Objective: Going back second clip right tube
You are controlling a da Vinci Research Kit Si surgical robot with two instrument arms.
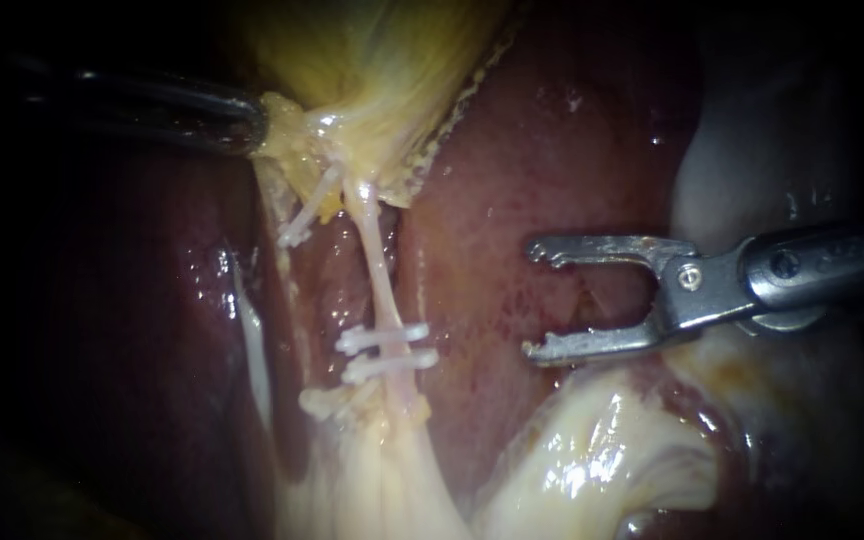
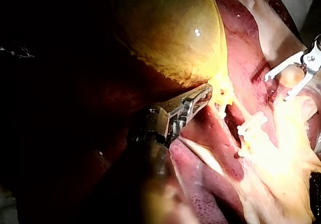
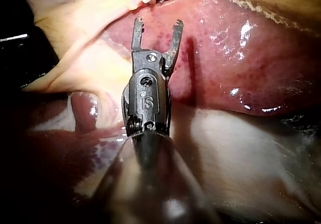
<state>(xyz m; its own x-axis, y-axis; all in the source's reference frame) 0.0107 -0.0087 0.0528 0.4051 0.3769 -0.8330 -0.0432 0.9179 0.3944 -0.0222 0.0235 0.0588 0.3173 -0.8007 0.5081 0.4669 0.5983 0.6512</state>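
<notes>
- Right tool [image 1: 537, 300]: jaws wide and empty, over the liver [image 1: 512, 200], apart from the right tube [image 1: 380, 275].
- Right tube carries two clips [image 1: 384, 337], close together.
- Left tool [image 1: 257, 128] clamps the gallbladder [image 1: 372, 70].

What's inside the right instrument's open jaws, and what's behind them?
The right instrument holds nothing between its jaws; no clip sits there. Behind the gap, bare red liver shows. The tissue directly beneath the metal is covered.
</notes>
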